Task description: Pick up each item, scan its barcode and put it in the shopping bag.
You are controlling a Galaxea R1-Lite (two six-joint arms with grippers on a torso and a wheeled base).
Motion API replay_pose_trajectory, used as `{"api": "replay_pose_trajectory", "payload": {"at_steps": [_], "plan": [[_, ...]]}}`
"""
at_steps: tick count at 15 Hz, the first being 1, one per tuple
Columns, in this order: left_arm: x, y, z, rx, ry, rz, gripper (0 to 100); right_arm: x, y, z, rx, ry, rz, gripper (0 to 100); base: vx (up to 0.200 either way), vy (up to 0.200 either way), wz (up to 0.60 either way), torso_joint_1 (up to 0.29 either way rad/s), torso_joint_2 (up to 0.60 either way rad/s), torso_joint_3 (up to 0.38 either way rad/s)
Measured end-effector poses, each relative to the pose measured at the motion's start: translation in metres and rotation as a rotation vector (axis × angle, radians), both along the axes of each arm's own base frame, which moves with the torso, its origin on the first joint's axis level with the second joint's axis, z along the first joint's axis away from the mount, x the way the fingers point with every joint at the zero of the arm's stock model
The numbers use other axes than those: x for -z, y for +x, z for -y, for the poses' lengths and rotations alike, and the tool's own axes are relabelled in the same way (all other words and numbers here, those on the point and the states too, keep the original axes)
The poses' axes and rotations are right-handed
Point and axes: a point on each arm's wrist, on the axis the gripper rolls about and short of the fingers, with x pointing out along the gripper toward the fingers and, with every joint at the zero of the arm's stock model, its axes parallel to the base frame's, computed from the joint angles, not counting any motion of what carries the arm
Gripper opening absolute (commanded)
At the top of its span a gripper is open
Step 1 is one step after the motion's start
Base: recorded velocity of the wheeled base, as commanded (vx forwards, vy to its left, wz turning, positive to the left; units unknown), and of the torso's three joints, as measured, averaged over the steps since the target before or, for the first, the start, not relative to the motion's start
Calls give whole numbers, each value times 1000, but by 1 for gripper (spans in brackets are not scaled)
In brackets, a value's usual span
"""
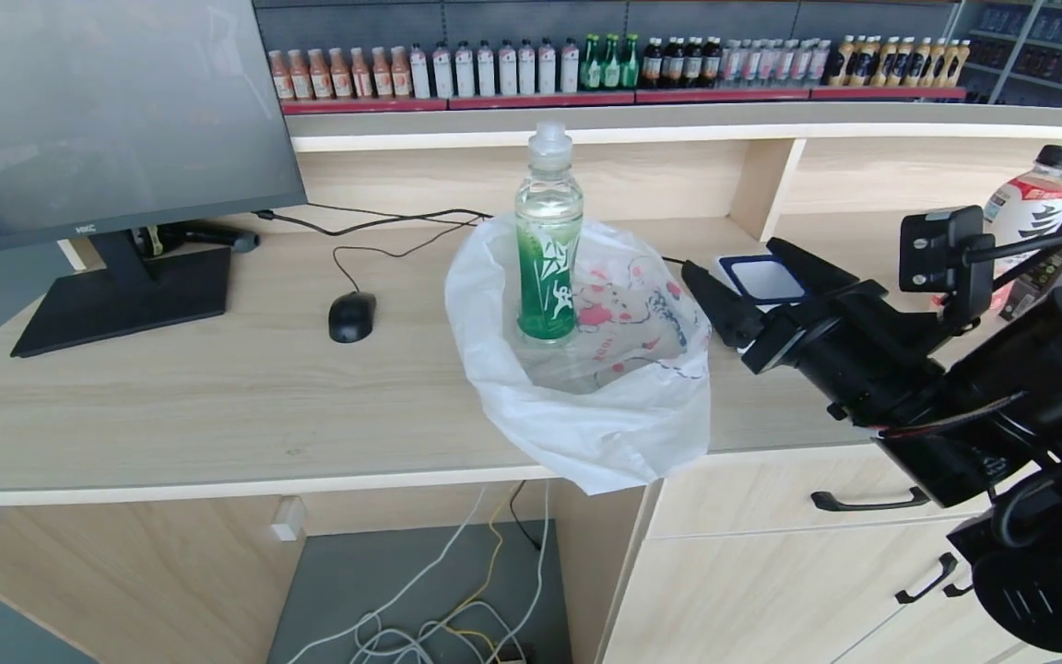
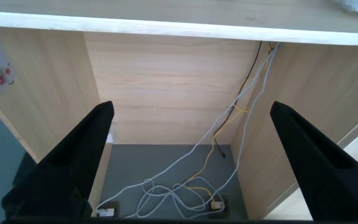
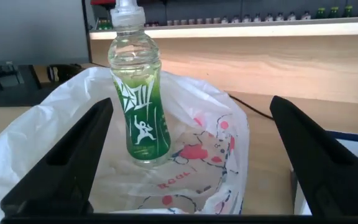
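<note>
A clear bottle with a green label (image 1: 548, 242) stands upright inside the white shopping bag (image 1: 586, 406) in the middle of the counter. In the right wrist view the same bottle (image 3: 138, 106) sits in the bag (image 3: 216, 155), just ahead of the fingers. My right gripper (image 1: 732, 256) hovers to the right of the bag, open and holding nothing. A second bottle with a black cap and red-and-white label (image 1: 1032, 205) stands at the far right of the counter. My left gripper (image 2: 191, 112) hangs open below the counter edge, facing the knee space.
A monitor (image 1: 98, 120) and a black mouse (image 1: 351, 316) occupy the counter's left. A blue-edged white pad (image 1: 760, 277) lies behind my right gripper. Cables (image 2: 191, 186) trail under the counter. Drawers (image 1: 867, 503) sit below right. Bottles line the back shelf (image 1: 623, 65).
</note>
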Motion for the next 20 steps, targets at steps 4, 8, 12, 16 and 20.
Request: {"api": "replay_pose_trajectory", "payload": {"at_steps": [4,8,12,16,20], "plan": [[0,0,0,0,0,0,100,-2,1,0,1,4,8,100,0,-200,0,1,5,4],[0,0,0,-1,-2,0,100,-1,2,0,1,3,6,100,0,-200,0,7,7,1],[0,0,0,0,-2,0,100,0,3,-1,1,1,3,100,0,-200,0,2,0,2],[0,0,0,0,-3,0,100,1,3,-1,1,0,-1,100,0,-200,0,2,2,2],[0,0,0,-1,-3,0,100,1,2,-1,0,0,-2,100,0,-200,0,2,1,2]]}}
